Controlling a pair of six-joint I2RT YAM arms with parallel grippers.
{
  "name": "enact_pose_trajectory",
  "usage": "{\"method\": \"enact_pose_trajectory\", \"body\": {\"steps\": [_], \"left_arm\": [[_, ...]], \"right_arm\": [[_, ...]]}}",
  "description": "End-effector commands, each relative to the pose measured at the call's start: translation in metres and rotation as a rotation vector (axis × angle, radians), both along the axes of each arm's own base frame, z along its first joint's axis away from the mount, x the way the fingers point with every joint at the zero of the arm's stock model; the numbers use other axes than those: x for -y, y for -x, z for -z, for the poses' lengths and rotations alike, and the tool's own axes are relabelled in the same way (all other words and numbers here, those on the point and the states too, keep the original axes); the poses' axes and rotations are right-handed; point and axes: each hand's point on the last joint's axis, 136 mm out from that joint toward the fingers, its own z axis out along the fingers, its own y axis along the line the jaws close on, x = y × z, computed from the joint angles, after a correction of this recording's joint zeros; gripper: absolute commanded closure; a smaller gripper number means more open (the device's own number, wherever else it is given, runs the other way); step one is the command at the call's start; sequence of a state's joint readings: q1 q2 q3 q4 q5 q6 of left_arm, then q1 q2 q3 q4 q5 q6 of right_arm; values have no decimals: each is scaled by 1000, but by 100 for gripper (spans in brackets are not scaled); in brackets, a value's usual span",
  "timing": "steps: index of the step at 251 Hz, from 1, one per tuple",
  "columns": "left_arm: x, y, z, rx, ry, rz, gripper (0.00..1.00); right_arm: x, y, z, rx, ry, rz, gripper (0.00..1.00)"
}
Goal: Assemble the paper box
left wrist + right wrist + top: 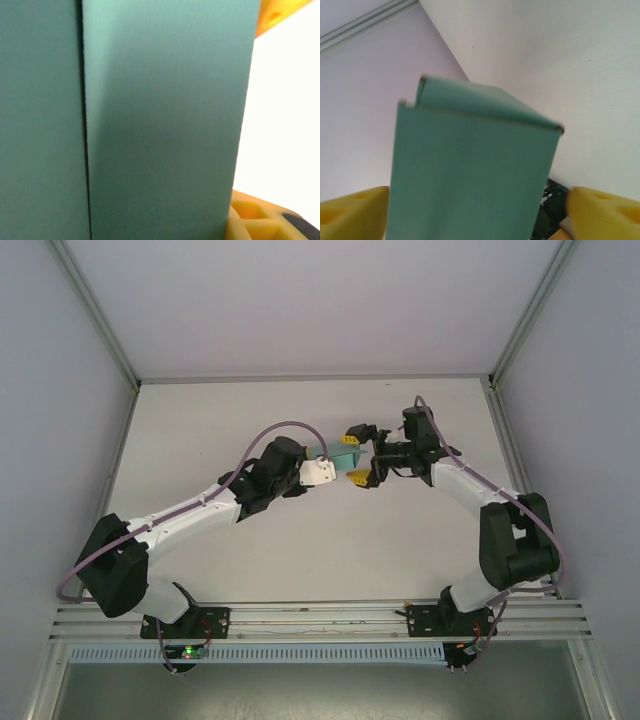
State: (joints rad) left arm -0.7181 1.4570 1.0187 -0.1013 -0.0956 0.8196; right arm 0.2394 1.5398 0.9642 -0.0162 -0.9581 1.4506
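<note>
Top view, 6 o'clock edge of the table [300,560]: both bases are bolted there. The left arm [180,520] runs up toward 2 o'clock and the right arm [510,540] bends back toward 10 o'clock. The two meet near the table's middle.

Left gripper [326,468]: its tip is at the 8 o'clock end of the box [344,458]. The white wrist housing and the card hide the jaws, so I cannot tell whether they are apart or clamped.

Left wrist view: teal card is right up against the lens. Two panels meet at a dark vertical seam left of centre. Yellow finger pieces [255,222] show at 1 and 5 o'clock past the card's right edge; I cannot tell whose they are.

Right gripper [355,458]: jaws wide apart, straddling the 3 o'clock end of the box. One yellow finger sits at 12 o'clock of it and the other at 5 o'clock.

Right wrist view: a broad teal face stands between the fingers [352,212]. The 8 o'clock finger is just beside the card; the 4 o'clock one stands apart from it, with a dark gap between. The top panel is folded over to a corner at 2 o'clock, and a small slit is open at 11 o'clock.

I cannot tell whether the box rests on the table.

Beyond, at 12 o'clock, is the pale table top.
</note>
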Motion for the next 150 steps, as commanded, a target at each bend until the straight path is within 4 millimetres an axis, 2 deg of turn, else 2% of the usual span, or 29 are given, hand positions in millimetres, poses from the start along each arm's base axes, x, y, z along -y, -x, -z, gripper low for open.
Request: {"method": "enact_pose_trajectory", "body": {"steps": [1,25,41,52,63,89,106,122,150], "left_arm": [[2,-5,-16,4,18,5,68],[-6,4,-9,-80,-28,23,68],[-11,7,-4,-124,-51,37,68],[-15,5,-1,-139,-58,32,68],[-19,3,1,-164,-56,19,68],[-23,17,10,-342,-28,60,68],[-24,32,17,-484,-11,128,67],[-25,40,24,-580,-15,156,67],[-28,44,43,-727,-51,130,68]], "right_arm": [[18,-1,2,110,63,56,2],[56,-7,16,190,159,144,2],[86,-16,15,263,223,177,2],[104,-23,9,356,319,185,2],[125,-29,4,433,502,191,2],[160,-41,-34,714,915,148,2],[165,-43,-57,878,1016,127,1],[168,-43,-69,988,1055,155,1],[138,-31,-79,1245,955,62,2]]}}
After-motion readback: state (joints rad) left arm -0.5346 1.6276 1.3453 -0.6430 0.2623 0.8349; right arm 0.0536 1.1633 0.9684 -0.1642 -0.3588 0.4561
